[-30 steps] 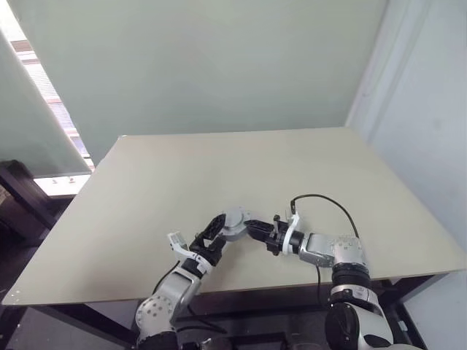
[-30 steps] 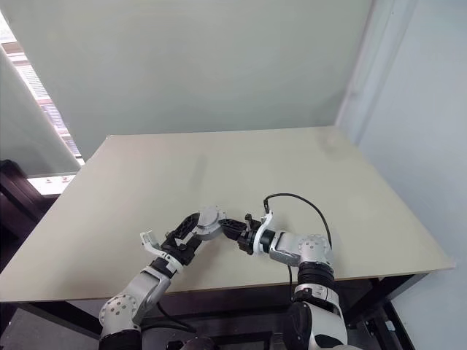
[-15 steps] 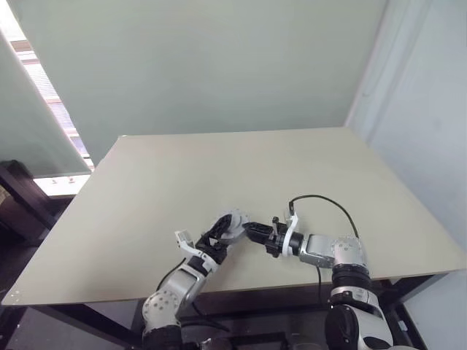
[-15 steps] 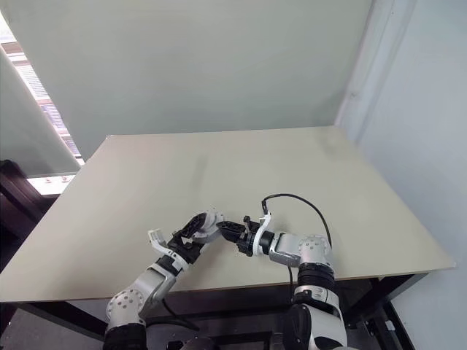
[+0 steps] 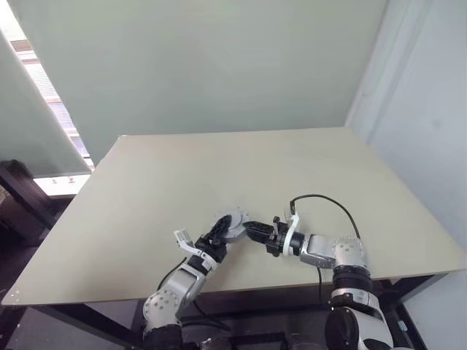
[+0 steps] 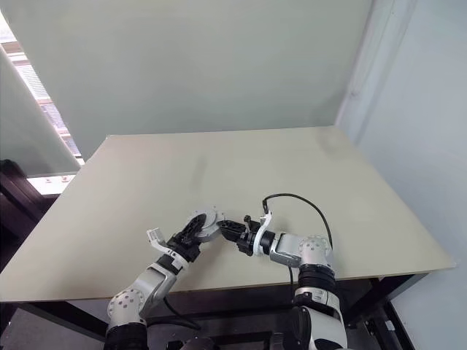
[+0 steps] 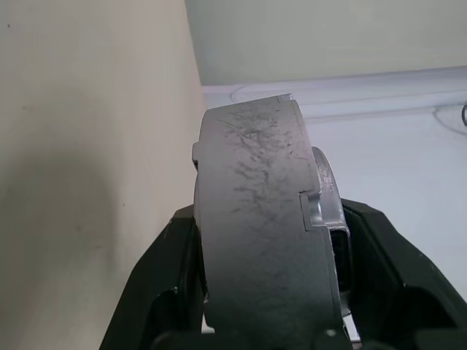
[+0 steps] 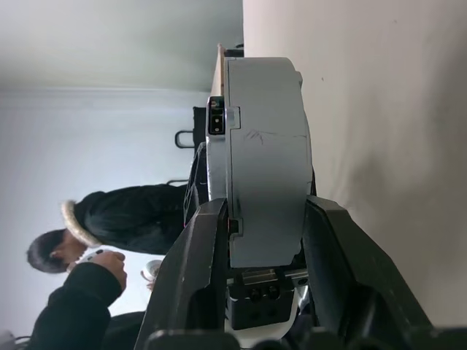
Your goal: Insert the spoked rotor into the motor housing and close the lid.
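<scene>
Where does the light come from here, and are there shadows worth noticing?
Left eye view: daylight enters through the window on the robot's left, washed out white. Left wrist view: a soft shadow lies on the table beside the grey disc. Right wrist view: a person shows dark against a bright wall.

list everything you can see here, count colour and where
motor housing: one, grey metal round part, held roughly flat just above the near middle of the table, between both pincers
table: one, beige top, running from the near edge to the wall
wall: one, pale green, behind the table
cable: one, black, looping over the right wrist
person: one, in dark clothes, in the background of the right wrist view
left pincer: one, black, gripping the motor housing
right pincer: one, black, gripping the same part
</scene>
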